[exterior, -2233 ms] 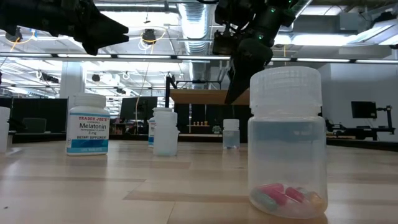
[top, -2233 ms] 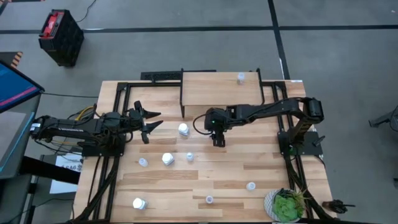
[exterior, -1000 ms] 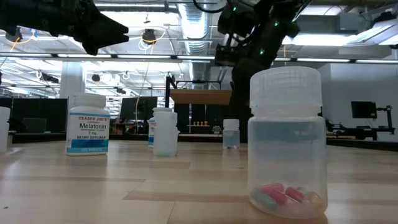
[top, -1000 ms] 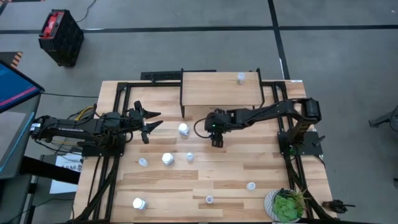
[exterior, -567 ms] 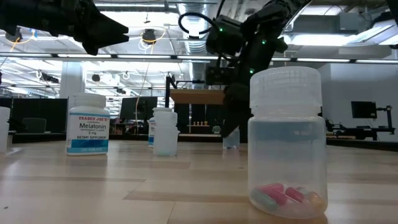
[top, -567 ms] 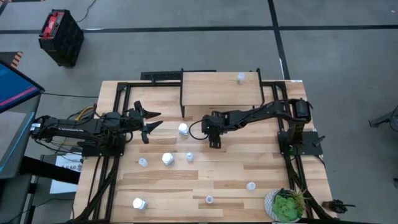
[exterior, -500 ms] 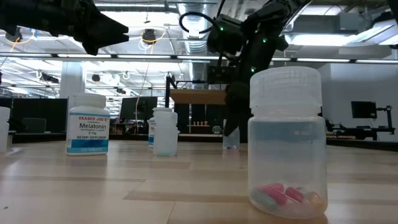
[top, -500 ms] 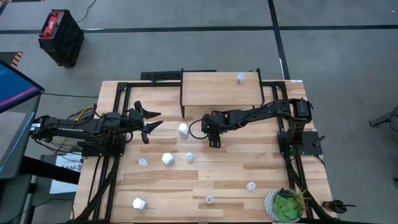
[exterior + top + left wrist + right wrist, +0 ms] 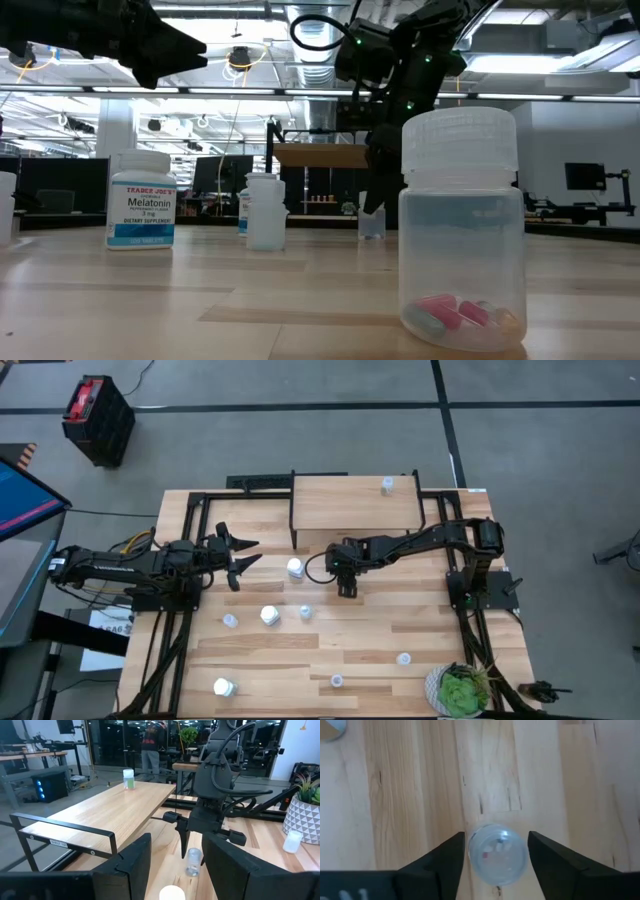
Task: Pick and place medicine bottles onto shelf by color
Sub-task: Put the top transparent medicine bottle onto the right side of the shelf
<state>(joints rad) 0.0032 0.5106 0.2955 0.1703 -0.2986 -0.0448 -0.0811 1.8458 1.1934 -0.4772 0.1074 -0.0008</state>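
I have the right tool (image 9: 344,591) at mid-frame in the high view, pointing straight down over a small translucent bottle (image 9: 498,853) — the wrist view shows that bottle between the 2 spread fingers (image 9: 442,860), with a gap on each side, so the tool is open and gripping nothing. In the left wrist view the same bottle (image 9: 193,861) stands on the surface (image 9: 300,650) directly under the right tool's tips.

The left tool (image 9: 240,558) hangs at left of centre in the high view, fingers apart and empty, aimed toward a white bottle (image 9: 295,568) just left of the right tool.

The shelf (image 9: 340,510) sits at upper centre with 1 bottle (image 9: 387,484) on its upper right corner. Other bottles stand scattered across the lower half of the surface — a potted plant (image 9: 460,690) is at the lower right corner.
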